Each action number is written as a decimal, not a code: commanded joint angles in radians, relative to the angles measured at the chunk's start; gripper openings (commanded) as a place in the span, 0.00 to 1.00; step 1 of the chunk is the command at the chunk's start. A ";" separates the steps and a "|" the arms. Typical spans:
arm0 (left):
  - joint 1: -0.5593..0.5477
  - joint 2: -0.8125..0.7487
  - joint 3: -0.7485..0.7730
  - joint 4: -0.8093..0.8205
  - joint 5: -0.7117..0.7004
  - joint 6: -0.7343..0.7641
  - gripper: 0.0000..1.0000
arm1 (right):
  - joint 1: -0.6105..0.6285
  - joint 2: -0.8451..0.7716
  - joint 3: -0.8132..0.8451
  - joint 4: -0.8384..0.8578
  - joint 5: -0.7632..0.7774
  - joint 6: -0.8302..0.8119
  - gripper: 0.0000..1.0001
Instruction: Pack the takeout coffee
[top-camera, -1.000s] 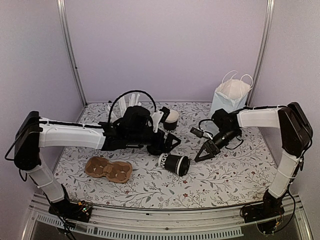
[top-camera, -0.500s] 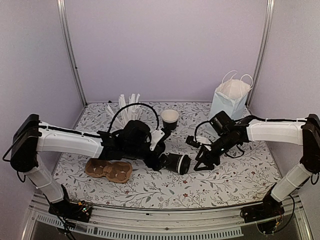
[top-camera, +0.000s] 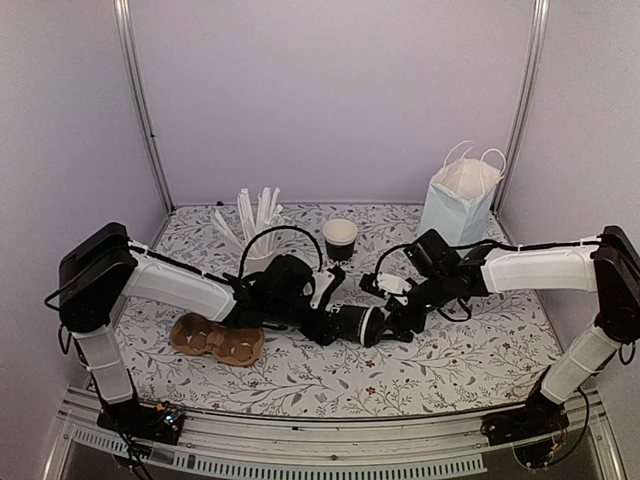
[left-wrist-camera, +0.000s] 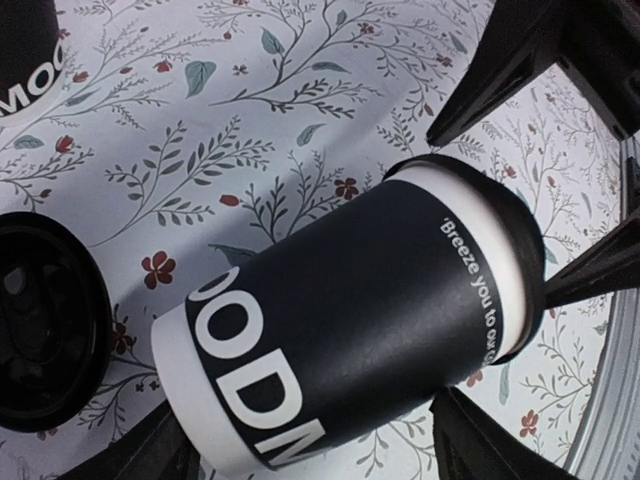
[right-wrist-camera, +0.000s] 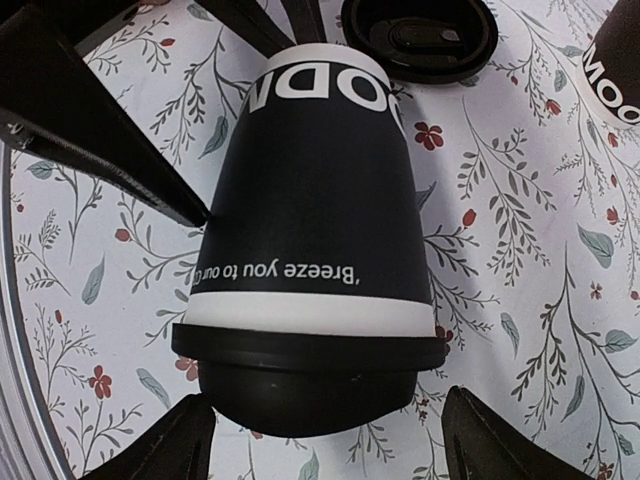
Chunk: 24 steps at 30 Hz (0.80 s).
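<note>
**Lidded cup on its side between both grippers**

We see one takeout coffee cup (top-camera: 354, 323), lidded, lying on its side on the floral table (top-camera: 470, 345). The right gripper (right-wrist-camera: 328, 400) stands open astride its lid end. The left gripper (left-wrist-camera: 312, 420) brackets its base, and we cannot tell whether it grips. The second cup (top-camera: 340, 238) stands upright behind.

Top view: illumination is even and diffuse, from above, with no hot spots on the walls. Shadows on the table (top-camera: 470, 350) are soft and short, densest at centre. The posts (top-camera: 140, 100) near the left and right edges lean outward. Wrist views: bright and sharp at centre; lettering on the cup (left-wrist-camera: 350, 330) is legible. The lid (right-wrist-camera: 420, 35) carries faint glare. Lower corners fall dark.
</note>
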<state>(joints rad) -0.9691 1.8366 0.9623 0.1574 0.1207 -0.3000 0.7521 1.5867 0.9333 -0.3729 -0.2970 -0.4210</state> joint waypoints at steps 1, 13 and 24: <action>0.017 0.027 0.000 0.090 0.050 -0.041 0.80 | 0.006 0.044 0.005 0.052 0.035 0.030 0.82; 0.029 0.054 -0.016 0.124 0.102 -0.059 0.75 | 0.006 0.079 0.017 0.041 -0.052 0.038 0.84; 0.032 0.064 -0.021 0.137 0.135 -0.073 0.71 | 0.006 0.133 0.070 0.028 -0.036 0.071 0.67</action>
<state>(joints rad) -0.9375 1.8854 0.9524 0.2558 0.2184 -0.3679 0.7494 1.6989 0.9703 -0.3553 -0.3161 -0.3614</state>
